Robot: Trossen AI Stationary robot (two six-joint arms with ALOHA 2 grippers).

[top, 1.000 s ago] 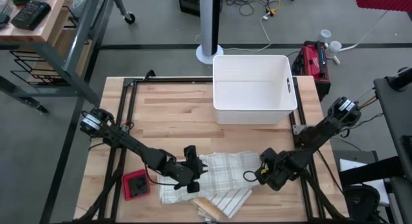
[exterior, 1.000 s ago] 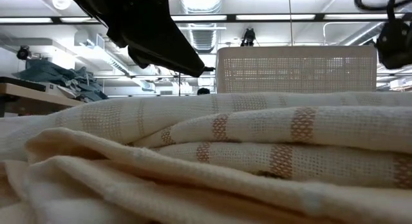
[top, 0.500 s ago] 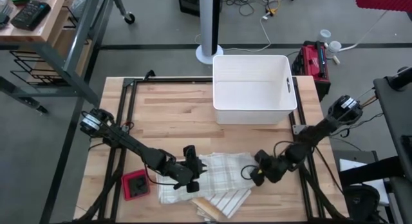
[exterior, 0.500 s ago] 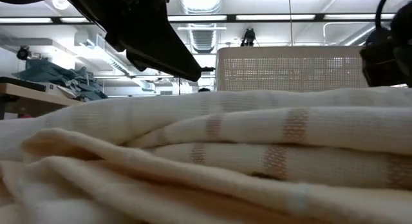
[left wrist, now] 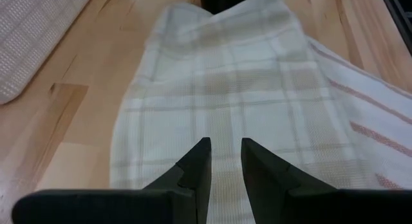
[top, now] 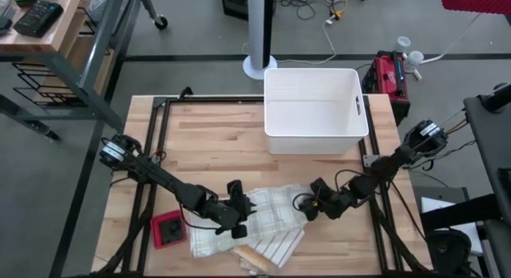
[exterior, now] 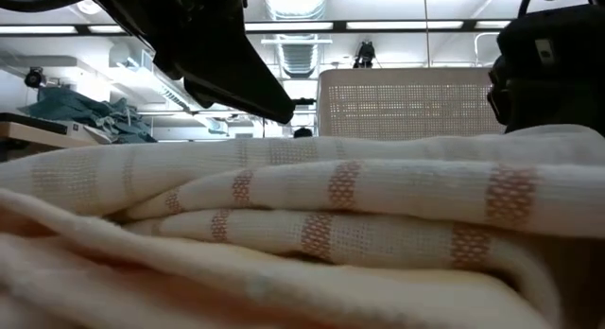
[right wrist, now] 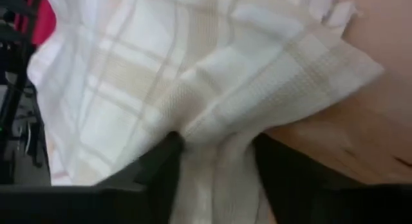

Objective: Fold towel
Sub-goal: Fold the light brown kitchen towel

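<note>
Tabletop (top: 215, 142): right end effector (top: 306, 208) straddles towel (top: 267, 218) edge.

Two cloths (top: 263, 218), one white bin (top: 314, 110), one red device (top: 168, 229), two hands.

Towel (top: 267, 218): a cream cloth with pale tan checks lay crumpled on the near part of the wooden table, its right edge bunched into raised folds. A second striped cloth (top: 267, 250) lay partly beneath it, toward the table's near edge.
</note>
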